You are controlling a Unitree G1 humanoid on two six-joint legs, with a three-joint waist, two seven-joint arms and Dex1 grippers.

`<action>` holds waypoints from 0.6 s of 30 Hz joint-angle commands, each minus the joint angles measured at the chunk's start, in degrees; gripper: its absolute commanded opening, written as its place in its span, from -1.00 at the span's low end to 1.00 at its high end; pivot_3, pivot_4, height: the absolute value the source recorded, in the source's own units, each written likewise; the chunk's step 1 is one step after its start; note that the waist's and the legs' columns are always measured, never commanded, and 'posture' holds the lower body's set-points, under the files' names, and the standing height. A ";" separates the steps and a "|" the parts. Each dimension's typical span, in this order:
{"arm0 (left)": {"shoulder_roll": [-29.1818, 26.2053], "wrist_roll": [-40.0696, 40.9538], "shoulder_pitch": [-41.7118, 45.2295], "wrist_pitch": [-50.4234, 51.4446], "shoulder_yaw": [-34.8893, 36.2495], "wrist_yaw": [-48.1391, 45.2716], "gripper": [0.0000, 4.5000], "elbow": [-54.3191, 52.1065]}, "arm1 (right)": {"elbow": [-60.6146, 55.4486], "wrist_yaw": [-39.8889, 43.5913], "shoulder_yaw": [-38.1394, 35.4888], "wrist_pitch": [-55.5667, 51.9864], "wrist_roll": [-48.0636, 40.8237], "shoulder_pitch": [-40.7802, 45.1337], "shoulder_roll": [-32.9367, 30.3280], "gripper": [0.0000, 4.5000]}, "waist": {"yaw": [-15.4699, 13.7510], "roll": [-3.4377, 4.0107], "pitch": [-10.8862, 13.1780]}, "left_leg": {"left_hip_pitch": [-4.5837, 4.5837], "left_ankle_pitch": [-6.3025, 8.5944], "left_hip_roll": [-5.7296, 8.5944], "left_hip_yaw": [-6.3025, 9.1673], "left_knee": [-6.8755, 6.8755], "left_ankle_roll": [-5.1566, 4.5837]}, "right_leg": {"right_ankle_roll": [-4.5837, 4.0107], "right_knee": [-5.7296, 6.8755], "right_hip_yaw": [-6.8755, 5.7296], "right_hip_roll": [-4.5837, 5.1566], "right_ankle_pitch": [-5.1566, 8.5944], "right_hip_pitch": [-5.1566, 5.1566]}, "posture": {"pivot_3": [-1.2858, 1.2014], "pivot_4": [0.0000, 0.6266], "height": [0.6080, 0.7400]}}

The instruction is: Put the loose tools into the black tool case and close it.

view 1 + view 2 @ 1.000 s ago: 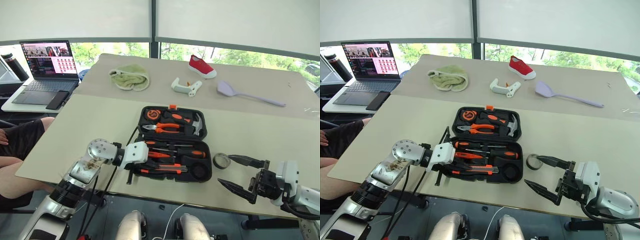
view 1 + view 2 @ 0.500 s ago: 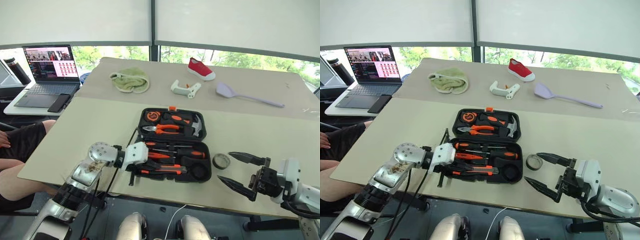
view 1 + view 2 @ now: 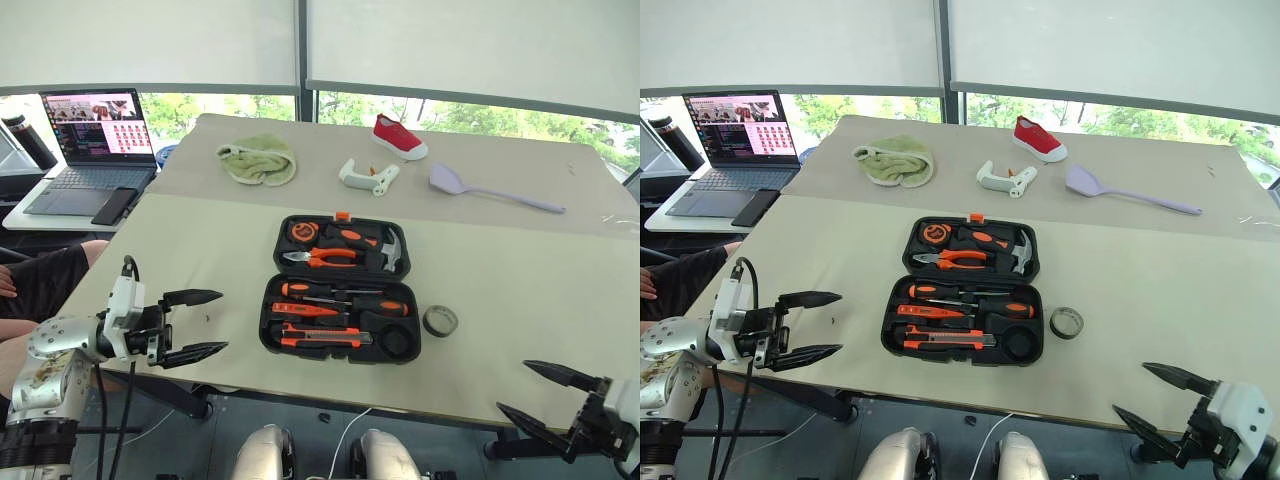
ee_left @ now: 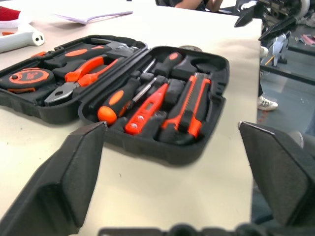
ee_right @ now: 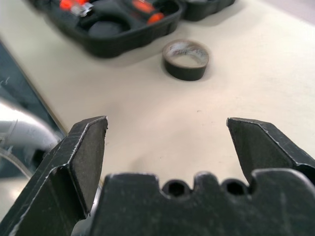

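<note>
- My left gripper (image 3: 205, 323) hung spread at the open black tool case's (image 3: 340, 288) nine o'clock; my right gripper (image 3: 1162, 396) spread too.
- Right wrist view best revealed the tape roll's (image 5: 186, 59) hollow, outside the case.

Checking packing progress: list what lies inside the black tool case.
The open black tool case holds a tape measure, pliers, a hammer, screwdrivers and a utility knife. The tape roll lies outside. Anything beneath the tools is hidden.

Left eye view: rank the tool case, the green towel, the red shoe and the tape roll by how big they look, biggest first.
1. Tool case, largest.
2. Green towel.
3. Red shoe.
4. Tape roll, smallest.
Towel and shoe lie farther from the camera, so they look smaller than they are.
</note>
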State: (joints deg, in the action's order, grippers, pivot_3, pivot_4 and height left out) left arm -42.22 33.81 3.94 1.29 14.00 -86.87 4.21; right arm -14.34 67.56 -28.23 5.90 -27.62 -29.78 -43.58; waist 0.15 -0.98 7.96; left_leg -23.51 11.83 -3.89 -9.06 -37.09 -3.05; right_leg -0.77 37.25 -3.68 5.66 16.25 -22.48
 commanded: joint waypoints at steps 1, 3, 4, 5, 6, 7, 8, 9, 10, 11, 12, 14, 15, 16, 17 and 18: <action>1.93 2.44 -0.45 0.05 -1.40 0.32 0.95 -6.69 | -6.38 -1.40 5.07 -9.56 0.97 7.20 -7.52 1.00 | 0.08 0.00 0.00 | 0.00 0.00 -0.01 0.01 0.07 0.00 | -0.01 -0.13 -0.04 0.00 -0.10 0.06 | 0.03 -0.52 0.95; 2.52 2.72 -0.09 1.91 -2.45 1.58 0.95 -8.56 | -7.64 -1.47 8.32 -15.32 1.57 10.71 -11.84 1.00 | -0.03 -0.02 0.00 | 0.02 0.00 0.01 0.00 0.07 0.00 | -0.02 -0.15 -0.05 0.00 -0.10 0.06 | 0.03 -0.52 0.95; 2.66 2.51 0.16 2.15 -2.84 2.05 0.95 -9.08 | -7.98 -1.38 9.61 -17.08 2.01 11.99 -13.49 1.00 | -0.31 -0.05 0.00 | -0.07 -0.01 0.02 0.00 0.09 0.00 | -0.17 -0.17 -0.08 -0.01 -0.17 0.01 | 0.03 -0.52 0.95; 2.26 1.64 0.11 2.98 -4.49 2.12 0.95 -10.50 | -7.93 0.34 13.79 -19.18 4.40 15.76 -17.08 1.00 | -0.56 -0.06 0.00 | -0.14 -0.03 0.02 0.02 0.10 0.00 | -0.35 -0.17 -0.15 -0.05 -0.27 0.05 | 0.03 -0.52 0.95; 2.28 0.91 0.19 2.85 -5.71 2.04 0.95 -11.58 | -7.45 0.43 17.39 -21.71 6.45 19.91 -19.23 1.00 | -0.69 -0.05 0.01 | -0.18 -0.03 0.02 0.03 0.10 -0.02 | -0.11 -0.17 -0.18 -0.13 -0.38 0.04 | 0.03 -0.52 0.95; 2.44 0.52 0.34 3.02 -6.65 2.33 0.95 -12.49 | -7.13 0.51 20.66 -24.97 7.19 23.93 -20.69 1.00 | -0.67 -0.04 0.01 | -0.25 -0.04 0.04 0.00 0.10 -0.06 | -0.06 -0.17 -0.17 -0.15 -0.41 0.03 | 0.03 -0.52 0.95; 2.55 0.45 0.50 3.49 -7.33 2.65 0.95 -13.09 | -6.11 0.29 23.85 -26.51 8.80 27.95 -20.93 1.00 | -0.67 -0.05 0.02 | -0.35 -0.07 0.06 -0.01 0.11 -0.11 | -0.06 -0.17 -0.17 -0.17 -0.41 -0.06 | 0.03 -0.52 0.95; 2.73 0.39 0.72 3.56 -7.66 3.01 0.95 -13.28 | -5.02 -0.28 26.23 -27.61 10.18 30.98 -20.59 1.00 | -0.67 -0.07 0.02 | -0.43 -0.26 0.06 -0.04 0.11 -0.43 | -0.05 -0.17 -0.17 -0.24 -0.41 -0.16 | 0.03 -0.52 0.95; 2.73 0.21 0.91 3.38 -7.93 3.16 0.95 -13.26 | -3.69 -0.54 28.31 -27.49 11.66 33.55 -19.96 1.00 | -0.69 -0.08 0.03 | -0.50 -0.28 0.05 -0.04 0.10 -0.46 | -0.06 -0.17 -0.17 -0.27 -0.41 -0.22 | 0.03 -0.52 0.95; 2.66 0.10 1.02 3.20 -8.12 3.21 0.95 -13.19 | -2.35 -1.15 29.79 -26.91 13.13 35.58 -19.17 1.00 | -0.73 -0.09 0.02 | -0.62 -0.29 0.05 -0.04 0.10 -0.46 | -0.06 -0.17 -0.18 -0.31 -0.41 -0.34 | 0.03 -0.52 0.95; 2.58 -0.02 1.08 3.00 -8.24 3.32 0.95 -13.11 | -1.34 -1.37 30.89 -26.67 13.97 37.05 -18.60 1.00 | -0.83 -0.10 0.02 | -0.74 -0.30 0.06 -0.04 0.10 -0.46 | -0.05 -0.17 -0.18 -0.34 -0.41 -0.46 | 0.03 -0.52 0.95; 2.45 -0.28 1.02 2.51 -8.34 3.37 0.95 -12.94 | 0.52 -1.50 33.17 -26.72 16.34 39.38 -18.15 1.00 | -0.89 -0.10 0.03 | -0.92 -0.35 0.10 -0.05 0.09 -0.43 | -0.04 -0.13 -0.22 -0.44 -0.42 -0.61 | 0.03 -0.52 0.95; 2.44 -0.34 0.96 2.39 -8.35 3.42 0.95 -12.93 | 1.10 -1.14 34.11 -26.89 17.13 40.03 -18.31 1.00 | -0.90 -0.10 0.03 | -0.92 -0.36 0.11 -0.09 0.09 -0.41 | -0.01 -0.12 -0.23 -0.49 -0.41 -0.62 | 0.03 -0.52 0.95; 2.43 -0.46 0.81 2.12 -8.32 3.41 0.98 -12.90 | 1.57 -0.65 34.97 -27.36 17.61 40.49 -18.47 0.89 | -0.86 -0.10 0.03 | -0.92 -0.37 0.12 -0.15 0.09 -0.39 | 0.03 -0.11 -0.26 -0.50 -0.39 -0.64 | 0.03 -0.52 0.95; 2.44 -0.57 0.70 1.87 -8.26 3.43 1.00 -12.88 | 1.94 -0.31 35.58 -27.48 17.92 40.85 -18.48 0.76 | -0.83 -0.10 0.03 | -0.91 -0.39 0.12 -0.22 0.09 -0.37 | 0.07 -0.10 -0.29 -0.50 -0.39 -0.63 | 0.03 -0.52 0.95; 2.45 -0.62 0.60 1.74 -8.19 3.47 1.00 -12.87 | 2.15 0.33 36.22 -27.90 17.94 41.16 -18.56 0.66 | -0.78 -0.10 0.03 | -0.91 -0.39 0.12 -0.27 0.09 -0.37 | 0.11 -0.10 -0.31 -0.50 -0.40 -0.64 | 0.03 -0.52 0.95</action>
State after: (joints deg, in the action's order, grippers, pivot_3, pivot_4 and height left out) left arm -39.27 33.16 4.56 3.88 5.43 -83.68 -7.98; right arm -12.00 66.65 7.95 -21.34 -10.24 10.40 -61.48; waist -0.62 -1.08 7.99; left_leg -24.42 11.44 -3.76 -9.39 -37.02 -3.42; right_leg -0.62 37.15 -4.02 5.16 15.82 -23.12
